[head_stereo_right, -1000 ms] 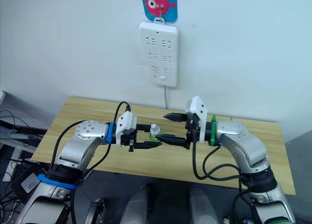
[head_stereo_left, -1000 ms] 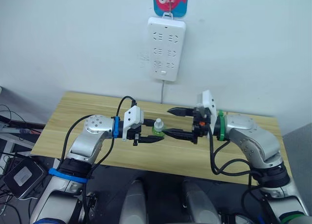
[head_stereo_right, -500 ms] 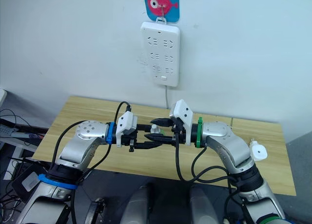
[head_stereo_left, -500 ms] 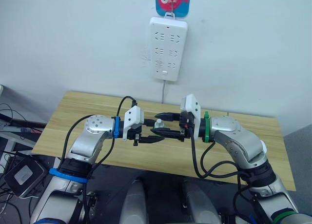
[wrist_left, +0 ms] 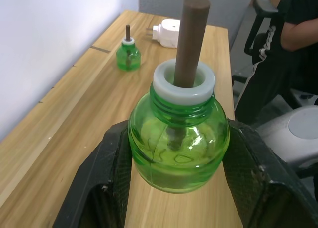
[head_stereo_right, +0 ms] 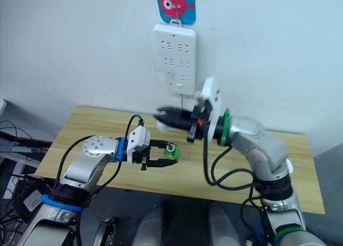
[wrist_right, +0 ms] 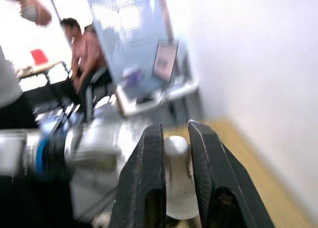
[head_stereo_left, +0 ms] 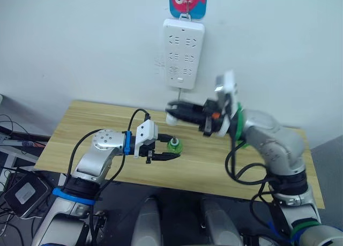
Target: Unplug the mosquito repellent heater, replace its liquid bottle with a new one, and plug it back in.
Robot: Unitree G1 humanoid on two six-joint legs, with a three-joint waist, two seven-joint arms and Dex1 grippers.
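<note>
My left gripper [head_stereo_left: 170, 148] is shut on a green liquid bottle [wrist_left: 179, 148], held upright well above the wooden table [head_stereo_left: 96, 123]; its brown wick [wrist_left: 191, 39] stands bare out of the white neck. My right gripper [head_stereo_left: 172, 111] hangs higher, in front of the wall below the power strip [head_stereo_left: 183, 53], shut on a small white cap [wrist_right: 178, 181]. The mosquito repellent heater [wrist_left: 166, 32] lies unplugged on the table's far end in the left wrist view, with a second green bottle [wrist_left: 128, 55] beside it.
A fish-shaped hook [head_stereo_left: 187, 0] holds the strip, whose cord drops behind the table. A person [wrist_left: 298, 34] and a chair are beyond the table's end; seated people [wrist_right: 87, 54] show in the right wrist view. Cables and a box [head_stereo_left: 21, 192] lie on the floor to the left.
My right gripper has closed on the white cap, pulled it off the bottle and risen toward the wall. The left gripper has stayed at the same height with the bottle, whose wick now shows.
</note>
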